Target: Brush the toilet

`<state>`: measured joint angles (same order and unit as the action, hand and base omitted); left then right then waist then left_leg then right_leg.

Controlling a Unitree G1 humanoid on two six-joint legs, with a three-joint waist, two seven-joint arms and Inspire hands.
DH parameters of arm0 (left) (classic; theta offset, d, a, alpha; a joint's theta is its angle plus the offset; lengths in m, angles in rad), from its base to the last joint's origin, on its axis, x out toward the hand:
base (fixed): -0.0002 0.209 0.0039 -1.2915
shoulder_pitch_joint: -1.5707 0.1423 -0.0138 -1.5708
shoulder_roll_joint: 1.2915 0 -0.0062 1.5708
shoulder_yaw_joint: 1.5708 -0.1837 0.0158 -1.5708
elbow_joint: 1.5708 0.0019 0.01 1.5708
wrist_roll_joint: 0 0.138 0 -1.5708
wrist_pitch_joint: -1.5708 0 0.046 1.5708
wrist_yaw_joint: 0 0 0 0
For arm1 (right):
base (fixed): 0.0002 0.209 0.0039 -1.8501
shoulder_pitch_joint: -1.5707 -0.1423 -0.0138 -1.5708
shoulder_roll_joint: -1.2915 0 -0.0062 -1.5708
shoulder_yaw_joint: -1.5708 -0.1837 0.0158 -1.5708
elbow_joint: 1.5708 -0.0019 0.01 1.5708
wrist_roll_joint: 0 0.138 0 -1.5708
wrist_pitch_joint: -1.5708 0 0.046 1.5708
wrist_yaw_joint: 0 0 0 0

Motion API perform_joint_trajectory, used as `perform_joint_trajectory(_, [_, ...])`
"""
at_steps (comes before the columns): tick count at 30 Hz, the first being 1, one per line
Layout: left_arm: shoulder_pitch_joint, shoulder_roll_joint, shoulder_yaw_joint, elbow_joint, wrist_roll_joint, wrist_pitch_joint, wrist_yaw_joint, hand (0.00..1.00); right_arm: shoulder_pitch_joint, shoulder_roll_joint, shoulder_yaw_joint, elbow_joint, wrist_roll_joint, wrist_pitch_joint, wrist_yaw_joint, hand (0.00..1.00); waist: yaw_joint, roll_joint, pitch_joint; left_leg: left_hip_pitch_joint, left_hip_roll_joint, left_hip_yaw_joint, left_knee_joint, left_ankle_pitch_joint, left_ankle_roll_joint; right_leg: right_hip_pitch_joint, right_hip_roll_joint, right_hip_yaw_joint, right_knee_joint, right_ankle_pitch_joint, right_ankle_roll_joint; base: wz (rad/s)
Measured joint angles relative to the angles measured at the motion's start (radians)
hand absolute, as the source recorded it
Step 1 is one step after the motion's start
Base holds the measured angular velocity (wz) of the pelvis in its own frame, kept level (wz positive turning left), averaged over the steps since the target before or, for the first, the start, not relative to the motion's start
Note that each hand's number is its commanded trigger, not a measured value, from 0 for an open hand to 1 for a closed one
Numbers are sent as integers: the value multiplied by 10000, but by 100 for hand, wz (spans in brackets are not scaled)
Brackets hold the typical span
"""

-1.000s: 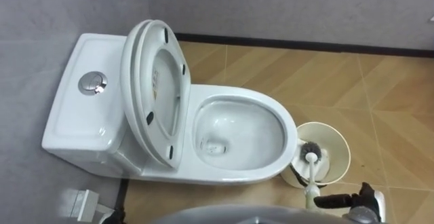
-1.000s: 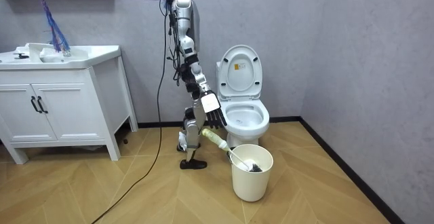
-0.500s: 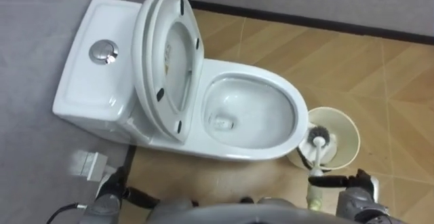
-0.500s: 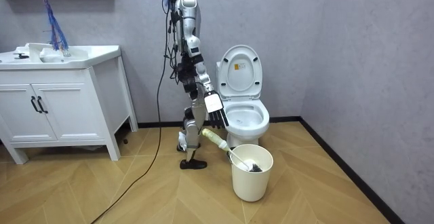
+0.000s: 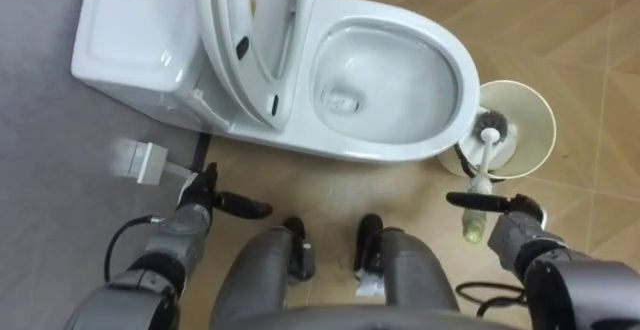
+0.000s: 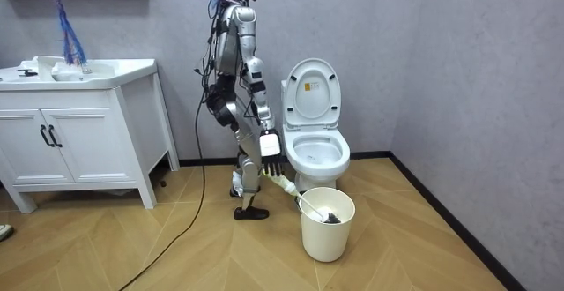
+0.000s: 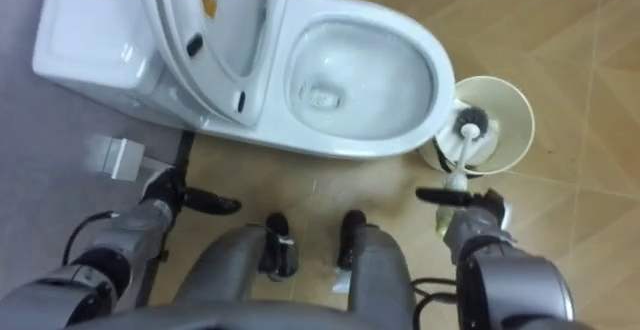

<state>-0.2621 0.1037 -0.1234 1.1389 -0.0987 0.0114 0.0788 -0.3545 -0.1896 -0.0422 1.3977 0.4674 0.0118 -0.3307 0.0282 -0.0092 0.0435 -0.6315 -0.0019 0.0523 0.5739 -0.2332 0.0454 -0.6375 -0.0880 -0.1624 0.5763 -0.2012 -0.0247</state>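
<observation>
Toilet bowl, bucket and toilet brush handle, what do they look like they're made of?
Toilet bowl: glazed ceramic, judging by its glossy white surface with reflections. Bucket: probably plastic, with a dull cream surface and no shine. Toilet brush handle: likely plastic, white turning yellowish at the end near the right hand.

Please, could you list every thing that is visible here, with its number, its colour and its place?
toilet: one, white, against the grey wall, seat and lid up.
bucket: one, cream, on the floor beside the bowl.
brush: one, white with dark head, head in the bucket.
cabinet with sink: one, white, room view's left.
small box: one, white, at the wall near the tank.
left hand: dark, open, low near the box.
right hand: dark, open, close to the brush handle.
</observation>
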Motion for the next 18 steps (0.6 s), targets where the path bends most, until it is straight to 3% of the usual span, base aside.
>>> perform_joint_trajectory(6, [-251, -13, -346, -296, -286, 25, 254, 0, -297, -189, 13, -22, 172, 139, 77, 0, 8, -51, 67, -1415, 21, -39, 670, 6, 5, -1367, -74, -46, 600, 43, -91, 1])
perform_joint_trajectory(8, [-522, -25, -526, -453, -304, 15, 271, 0, -517, -334, 205, -7, 165, 144, 119, 0, 21, -89, 121, -1897, -110, -27, 929, -10, 26, -1911, -176, -11, 1017, -57, -95, 8])
perform_joint_trajectory(18, [-628, -7, -1108, -1913, -520, -51, 477, 0, -889, -1028, 936, -83, 442, 160, 313, 0, 29, -94, 138, -3535, -269, -171, 2517, -464, 28, -3508, -501, -40, 2794, -763, -164, 10])
